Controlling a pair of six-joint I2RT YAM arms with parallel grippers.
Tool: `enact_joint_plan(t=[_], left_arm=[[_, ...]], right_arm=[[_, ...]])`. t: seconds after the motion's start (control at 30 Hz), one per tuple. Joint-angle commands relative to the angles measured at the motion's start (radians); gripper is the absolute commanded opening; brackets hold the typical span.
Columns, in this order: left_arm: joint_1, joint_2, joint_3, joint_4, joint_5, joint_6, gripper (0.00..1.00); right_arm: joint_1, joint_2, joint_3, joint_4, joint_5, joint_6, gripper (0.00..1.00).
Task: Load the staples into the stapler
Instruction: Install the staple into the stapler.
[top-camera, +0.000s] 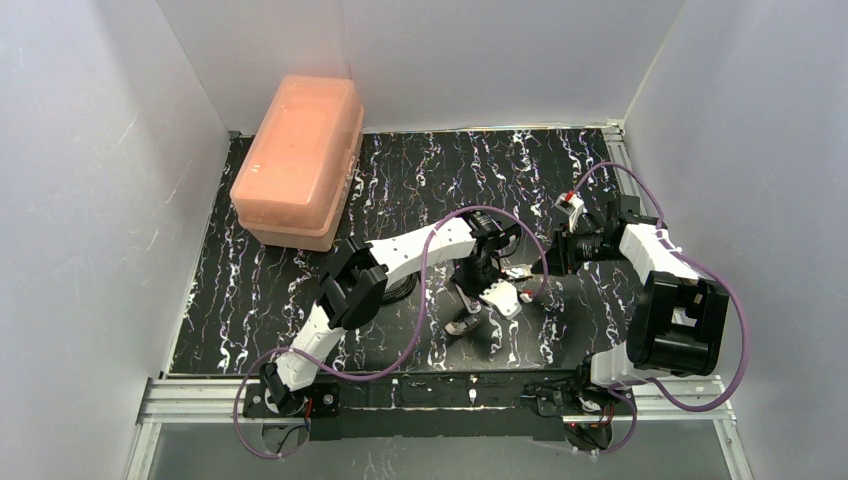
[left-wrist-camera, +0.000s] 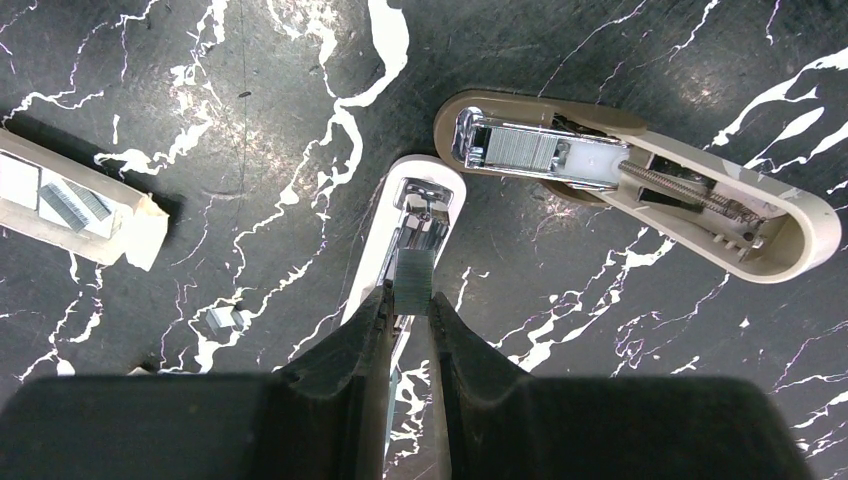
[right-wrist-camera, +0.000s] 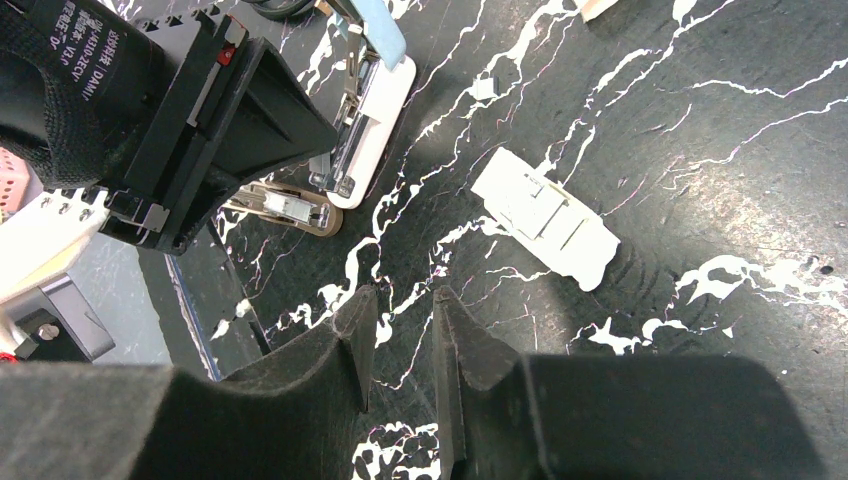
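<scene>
The stapler (left-wrist-camera: 395, 235) lies open on the black mat, its silver channel facing up. My left gripper (left-wrist-camera: 412, 300) is shut on a short silvery strip of staples (left-wrist-camera: 413, 275) and holds it right over that channel. A tan oblong part (left-wrist-camera: 700, 215) with a spring and a block of staples inside lies just to the right. The tan cardboard sleeve (left-wrist-camera: 75, 205) lies at the left with staples showing in it. My right gripper (right-wrist-camera: 400, 320) is open and empty, low over the mat, apart from the stapler (right-wrist-camera: 372, 110). From above, the left gripper (top-camera: 480, 282) is over the stapler (top-camera: 500, 296).
A loose bit of staples (left-wrist-camera: 225, 320) lies left of the stapler. A pink lidded box (top-camera: 300, 160) stands at the back left. White walls enclose the mat.
</scene>
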Motion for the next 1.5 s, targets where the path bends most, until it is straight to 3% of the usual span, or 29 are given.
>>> enact_joint_plan(t=[0.0, 1.47], left_arm=[[-0.005, -0.029, 0.022, -0.038, 0.002, 0.027, 0.0], [0.014, -0.077, 0.003, -0.043, 0.039, 0.138, 0.0]], right_arm=[[-0.005, 0.001, 0.036, -0.023, -0.022, -0.018, 0.35], [-0.004, 0.007, 0.038, -0.025, -0.022, -0.018, 0.35]])
